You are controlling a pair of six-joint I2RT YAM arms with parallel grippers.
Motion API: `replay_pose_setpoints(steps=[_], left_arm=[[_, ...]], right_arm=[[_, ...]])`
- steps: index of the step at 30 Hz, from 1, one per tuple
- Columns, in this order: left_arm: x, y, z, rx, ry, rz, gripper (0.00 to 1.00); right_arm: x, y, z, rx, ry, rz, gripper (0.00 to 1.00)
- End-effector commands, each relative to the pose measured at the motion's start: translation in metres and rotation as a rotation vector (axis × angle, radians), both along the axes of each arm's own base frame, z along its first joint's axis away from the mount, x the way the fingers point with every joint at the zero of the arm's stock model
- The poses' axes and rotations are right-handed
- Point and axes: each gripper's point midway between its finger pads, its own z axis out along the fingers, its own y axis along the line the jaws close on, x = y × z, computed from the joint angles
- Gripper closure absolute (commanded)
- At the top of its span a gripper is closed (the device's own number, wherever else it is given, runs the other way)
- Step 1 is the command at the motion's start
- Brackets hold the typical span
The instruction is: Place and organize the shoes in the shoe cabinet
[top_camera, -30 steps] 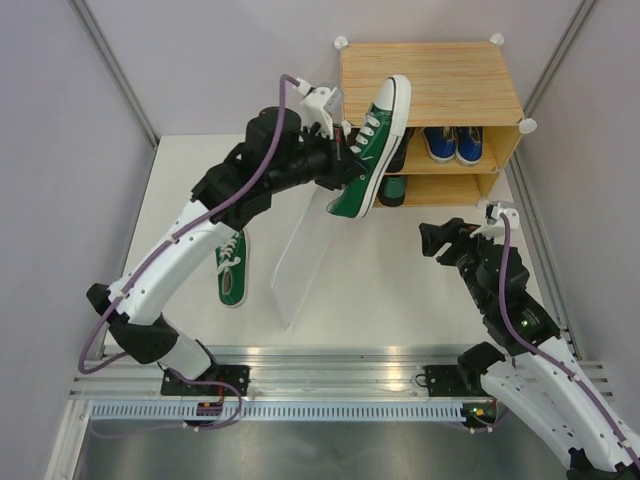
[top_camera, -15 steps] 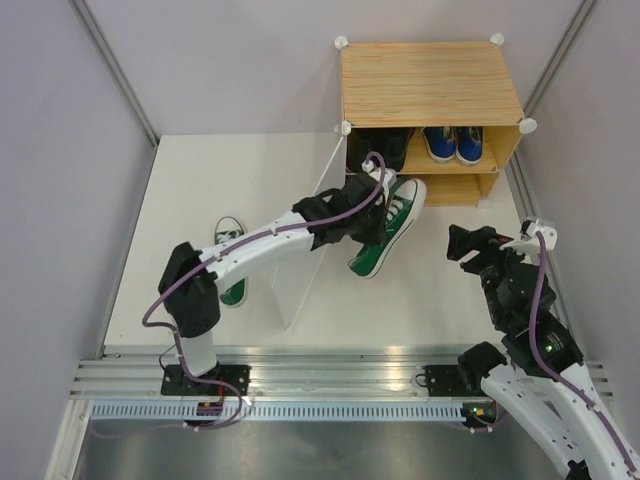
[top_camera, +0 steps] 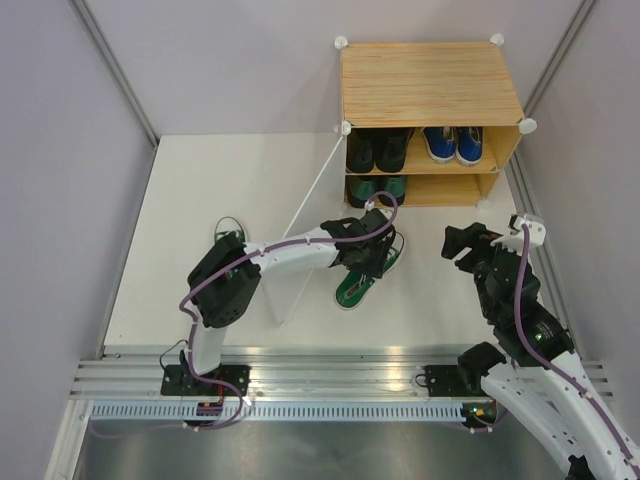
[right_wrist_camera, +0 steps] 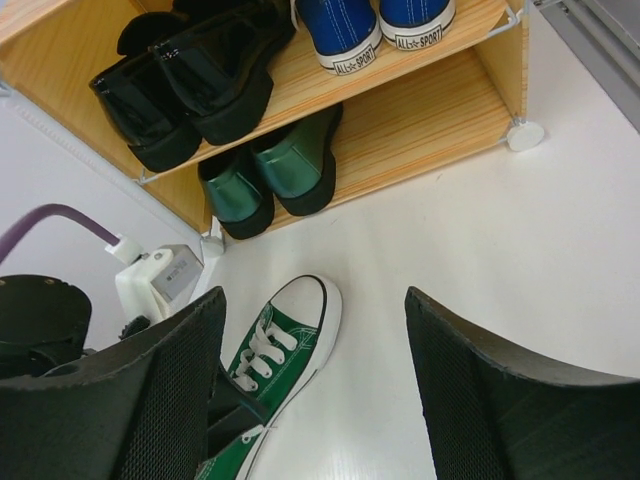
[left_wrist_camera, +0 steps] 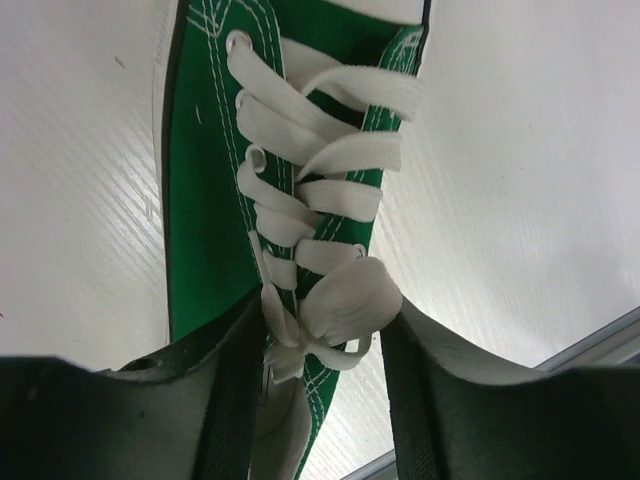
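Toward the front of the white surface (top_camera: 200, 180), just ahead of the cabinet's open front, the left gripper (top_camera: 368, 255) is low over a green white-toed sneaker (left_wrist_camera: 210, 200), its jaws opening over the laced upper on either side of the white bow. The sneaker's sole is down on the surface and its toe points toward the cabinet. To its right and well apart from it, the right gripper (top_camera: 458, 245) hangs above the surface with its jaws spread wide and nothing between them. Off to the left, a second green sneaker (top_camera: 226, 236) lies on the surface, partly hidden by the left arm. A translucent white door panel (top_camera: 300, 255) stands swung open between the two sneakers. Beyond, the shoe cabinet (top_camera: 430, 80) holds black leather shoes (right_wrist_camera: 190, 85) and blue sneakers (right_wrist_camera: 375, 25) side by side on its upper shelf, black on the left, and dark green pointed shoes (right_wrist_camera: 270, 170) at the left of its lower shelf.
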Motion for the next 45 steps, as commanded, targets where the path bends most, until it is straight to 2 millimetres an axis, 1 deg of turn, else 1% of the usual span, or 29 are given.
replay_pose_setpoints(steps=[1,5,7,9,10,12,13,14,15,16,17,18,21,22,23,24,25,26,27,28,30,31,33,34,36,40,42,43,45], left_arm=[[0.017,-0.019,0.046,-0.104,-0.093,0.020,0.46],[0.016,-0.018,0.091,-0.144,-0.147,-0.011,0.43],[0.018,-0.016,0.134,-0.198,-0.212,-0.030,0.41],[0.015,-0.013,0.162,-0.235,-0.251,-0.055,0.38],[0.014,-0.010,0.191,-0.272,-0.299,-0.072,0.37],[0.013,0.001,0.214,-0.280,-0.348,-0.068,0.34],[0.012,0.010,0.237,-0.299,-0.395,-0.069,0.32],[0.012,0.016,0.248,-0.299,-0.425,-0.065,0.29],[0.015,0.028,0.258,-0.276,-0.464,-0.041,0.22],[0.016,0.038,0.269,-0.258,-0.506,-0.042,0.20],[0.014,0.052,0.289,-0.266,-0.552,-0.024,0.18],[0.018,0.066,0.300,-0.244,-0.600,0.015,0.16],[0.013,0.115,0.342,-0.229,-0.735,0.097,0.16],[0.013,0.128,0.344,-0.203,-0.762,0.112,0.15],[0.006,0.148,0.362,-0.221,-0.807,0.141,0.15],[0.007,0.164,0.367,-0.198,-0.842,0.186,0.14],[0.007,0.175,0.358,-0.150,-0.856,0.193,0.14],[0.005,0.186,0.362,-0.153,-0.883,0.223,0.14],[0.001,0.208,0.370,-0.154,-0.921,0.282,0.12],[0.001,0.215,0.347,-0.099,-0.920,0.280,0.11],[-0.003,0.236,0.326,-0.072,-0.947,0.330,0.07],[-0.003,0.242,0.319,-0.062,-0.955,0.344,0.06],[-0.004,0.251,0.309,-0.060,-0.976,0.381,0.04],[-0.006,0.258,0.293,-0.034,-0.973,0.383,0.04],[-0.007,0.268,0.277,0.014,-0.972,0.406,0.04],[-0.006,0.272,0.270,0.026,-0.996,0.415,0.04],[-0.006,0.268,0.268,0.020,-0.990,0.395,0.04],[-0.005,0.268,0.268,0.025,-0.992,0.388,0.04],[-0.004,0.267,0.264,0.042,-0.994,0.376,0.04]], right_arm=[[0.001,0.000,-0.004,0.012,0.005,-0.010,0.23],[0.002,0.002,-0.012,0.027,0.019,-0.010,0.21],[0.003,0.006,-0.019,0.032,0.039,0.003,0.19],[0.005,0.009,-0.025,0.037,0.056,0.011,0.19],[0.007,0.014,-0.032,0.037,0.078,0.025,0.18],[0.009,0.020,-0.039,0.050,0.099,0.049,0.18],[0.010,0.031,-0.043,0.075,0.102,0.095,0.19],[0.010,0.038,-0.046,0.089,0.101,0.129,0.20],[0.010,0.045,-0.058,0.097,0.116,0.161,0.20],[0.012,0.054,-0.056,0.123,0.099,0.196,0.20],[0.009,0.070,-0.063,0.142,0.123,0.282,0.20],[0.008,0.078,-0.074,0.150,0.145,0.316,0.21],[0.005,0.108,-0.087,0.205,0.182,0.452,0.21],[0.007,0.113,-0.096,0.212,0.197,0.467,0.21],[0.007,0.117,-0.101,0.222,0.214,0.476,0.20],[0.008,0.121,-0.105,0.223,0.231,0.487,0.20],[0.010,0.126,-0.113,0.215,0.260,0.492,0.19],[0.010,0.132,-0.117,0.206,0.280,0.507,0.18],[0.011,0.136,-0.117,0.199,0.287,0.513,0.18],[0.013,0.141,-0.126,0.188,0.321,0.517,0.17],[0.011,0.151,-0.130,0.167,0.342,0.529,0.17],[0.012,0.155,-0.139,0.151,0.372,0.525,0.17],[0.012,0.161,-0.142,0.136,0.385,0.527,0.17],[0.013,0.162,-0.150,0.130,0.413,0.515,0.17],[0.017,0.170,-0.149,0.132,0.406,0.519,0.17],[0.023,0.178,-0.169,0.093,0.468,0.499,0.19],[0.026,0.183,-0.170,0.076,0.476,0.504,0.25],[0.026,0.183,-0.178,0.059,0.499,0.498,0.34],[0.029,0.180,-0.177,0.036,0.495,0.485,0.56]])
